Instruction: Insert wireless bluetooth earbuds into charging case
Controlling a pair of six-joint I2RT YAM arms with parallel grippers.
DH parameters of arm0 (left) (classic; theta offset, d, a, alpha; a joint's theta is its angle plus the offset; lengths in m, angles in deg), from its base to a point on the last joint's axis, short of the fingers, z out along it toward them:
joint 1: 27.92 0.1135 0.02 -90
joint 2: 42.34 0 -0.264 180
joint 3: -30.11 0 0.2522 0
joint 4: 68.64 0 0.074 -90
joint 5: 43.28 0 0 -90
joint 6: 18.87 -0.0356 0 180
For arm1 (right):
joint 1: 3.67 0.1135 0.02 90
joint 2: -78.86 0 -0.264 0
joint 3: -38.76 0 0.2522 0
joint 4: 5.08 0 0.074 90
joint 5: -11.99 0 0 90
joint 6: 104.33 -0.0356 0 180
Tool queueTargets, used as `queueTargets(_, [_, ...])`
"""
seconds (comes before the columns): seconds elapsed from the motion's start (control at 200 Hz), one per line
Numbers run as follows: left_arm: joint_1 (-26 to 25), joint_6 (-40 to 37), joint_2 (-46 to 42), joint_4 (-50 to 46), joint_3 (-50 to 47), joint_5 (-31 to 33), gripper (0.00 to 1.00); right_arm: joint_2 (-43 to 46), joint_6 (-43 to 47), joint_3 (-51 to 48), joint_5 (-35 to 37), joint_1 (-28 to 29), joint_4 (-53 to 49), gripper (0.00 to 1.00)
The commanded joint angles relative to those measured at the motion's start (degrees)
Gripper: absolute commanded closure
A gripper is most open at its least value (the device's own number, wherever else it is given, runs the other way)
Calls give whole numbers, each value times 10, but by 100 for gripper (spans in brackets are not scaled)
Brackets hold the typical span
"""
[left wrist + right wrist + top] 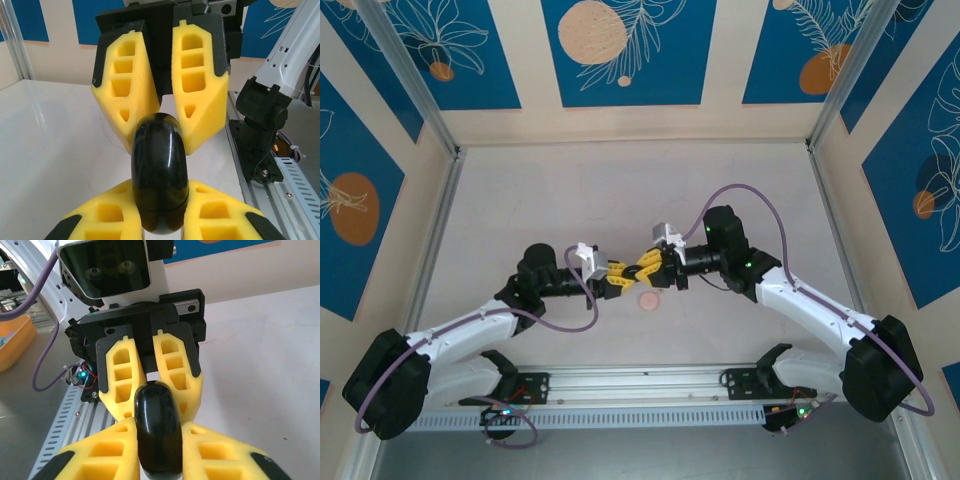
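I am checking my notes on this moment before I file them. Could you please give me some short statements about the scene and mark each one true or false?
1. The left gripper and the right gripper both grip the same black case. True.
2. The black case lies flat on the table. False: it is held above the table, between the two grippers.
3. A pale pink round case lies on the table close to the grippers. True.
4. The left gripper stands wide open. False: it is shut on the black case.
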Motion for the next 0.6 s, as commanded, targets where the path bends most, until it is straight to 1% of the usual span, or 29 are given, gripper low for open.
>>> queueTargets(0.0, [-3,4,-13,21,-2,-6,87,-9,11,23,-20,4,-17,86])
queueTargets(0.03, [-3,4,-13,20,-2,-3,86,-9,12,24,-20,3,-22,87])
queueTargets(0.13, [-3,0,-16,18,-3,11,76,-7,11,27,-14,-3,-39,89])
queueTargets(0.275, [-3,-17,-23,-10,-8,59,54,-10,-17,38,15,-36,-88,89])
queueTargets(0.34, [-3,-27,-28,-23,-13,88,47,-19,-29,50,29,-59,-133,89])
queueTargets(0.415, [-3,-38,-33,-41,-20,133,42,-38,-47,69,56,-85,-193,89])
queueTargets(0.485, [-3,-49,-35,-65,-23,186,42,-72,-67,94,77,-118,-256,89])
queueTargets(0.59, [-3,-68,-34,-102,-22,230,40,-141,-103,130,102,-180,-333,89])
